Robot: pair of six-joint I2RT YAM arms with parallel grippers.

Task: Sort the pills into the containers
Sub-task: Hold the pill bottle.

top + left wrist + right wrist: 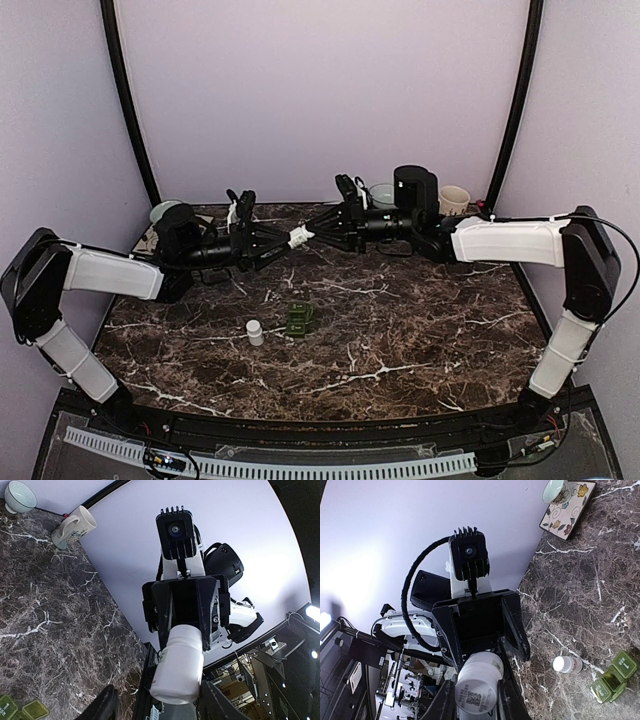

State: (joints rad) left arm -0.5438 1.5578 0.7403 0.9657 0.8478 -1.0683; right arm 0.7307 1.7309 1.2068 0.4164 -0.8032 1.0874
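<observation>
- You have both arms raised over the middle of the table [420, 310]. Their tips face each other, and a white bottle [301, 236] lies sideways in the air between them.
- Your right gripper [320, 231] is clamped on that bottle. In its own wrist view its fingers [445, 705] press close against both sides of the bottle's near end.
- Your left gripper [282, 241] is loosened. Its fingers [105, 704] flank the bottle's other end, and one stands visibly apart from the white wall. The other is just beside the wall, and you cannot tell from these views whether it touches.
- The green box [299, 318] is in neither grip. It sits on the table nearer the arm bases than the two grippers. In the top view it is below the held bottle and well apart from all the fingers.
- Near the box, on its left, a small bottle [255, 332] stands upright with its cap on top, not touching the box.
- Along the back edge you have a cream mug [454, 199] and a bowl [382, 193], both well apart from the box.
</observation>
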